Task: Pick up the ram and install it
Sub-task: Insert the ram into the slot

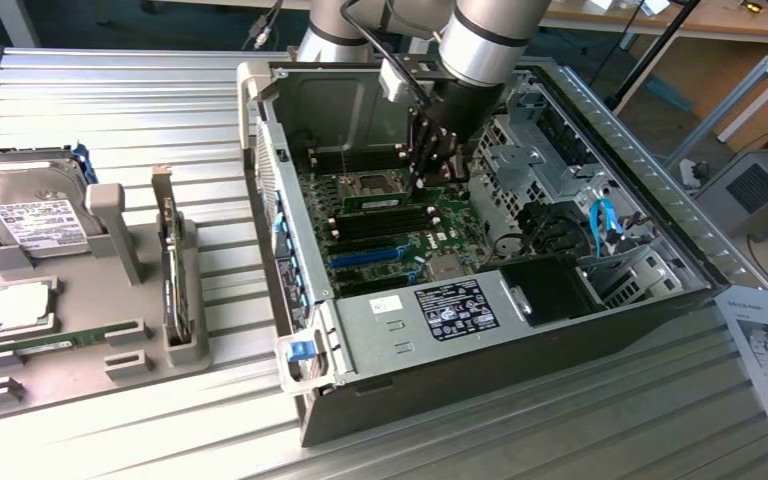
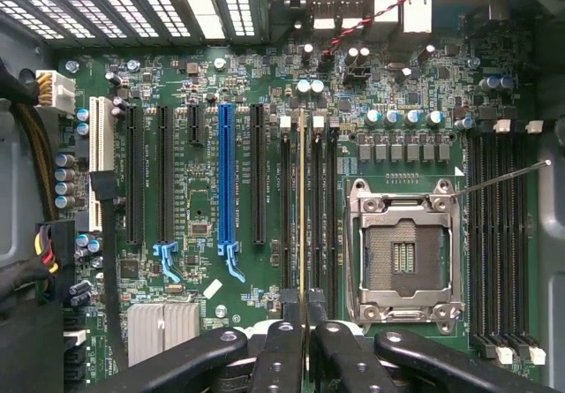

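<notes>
In the exterior view, the computer case (image 1: 491,400) lies open on a ribbed metal table (image 1: 117,100), with sheet-metal walls rising around the motherboard. The arm comes down between the rear wall and the drive cage (image 1: 531,160), and there is little room on either side. The gripper (image 1: 435,178) hangs low over the board, drawn narrow on the ram (image 1: 373,201). The ram is a thin green stick running toward the exterior view's left, beside the processor socket. The power-supply box (image 1: 384,335) carries a black label (its print is too small to read). Well apart from the case, on the exterior view's left, a grey holder (image 1: 91,350) bears a hard drive (image 1: 24,215) with a white label.

In the wrist view, the gripper (image 2: 305,322) has its black fingers (image 2: 281,358) pinching the ram (image 2: 303,216). The ram is seen edge-on as a pale line along the black memory slots, just beside the empty steel-framed socket (image 2: 403,252). Whether it is seated I cannot tell. A blue slot (image 2: 226,181) and a white slot (image 2: 99,159) run parallel on the glossy green board, near a finned silver heatsink (image 2: 163,329).
</notes>
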Controlling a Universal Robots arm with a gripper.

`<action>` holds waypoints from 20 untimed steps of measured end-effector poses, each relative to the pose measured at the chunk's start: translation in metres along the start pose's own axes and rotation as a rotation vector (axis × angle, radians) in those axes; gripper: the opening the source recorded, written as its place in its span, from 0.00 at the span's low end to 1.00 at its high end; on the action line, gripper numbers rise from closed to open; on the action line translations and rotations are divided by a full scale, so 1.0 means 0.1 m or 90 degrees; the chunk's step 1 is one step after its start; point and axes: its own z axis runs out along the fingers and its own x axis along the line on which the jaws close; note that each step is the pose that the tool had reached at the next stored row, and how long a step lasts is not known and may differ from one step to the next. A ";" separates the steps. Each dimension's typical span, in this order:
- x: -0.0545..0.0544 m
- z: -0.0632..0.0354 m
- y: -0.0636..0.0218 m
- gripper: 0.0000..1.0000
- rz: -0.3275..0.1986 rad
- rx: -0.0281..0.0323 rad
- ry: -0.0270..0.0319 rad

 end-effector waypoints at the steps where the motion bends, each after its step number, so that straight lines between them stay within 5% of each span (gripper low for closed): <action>1: 0.01 0.001 -0.001 0.12 0.000 0.0000 0.0000; 20: 0.03 0.079 -0.033 0.12 0.000 0.0000 -0.0001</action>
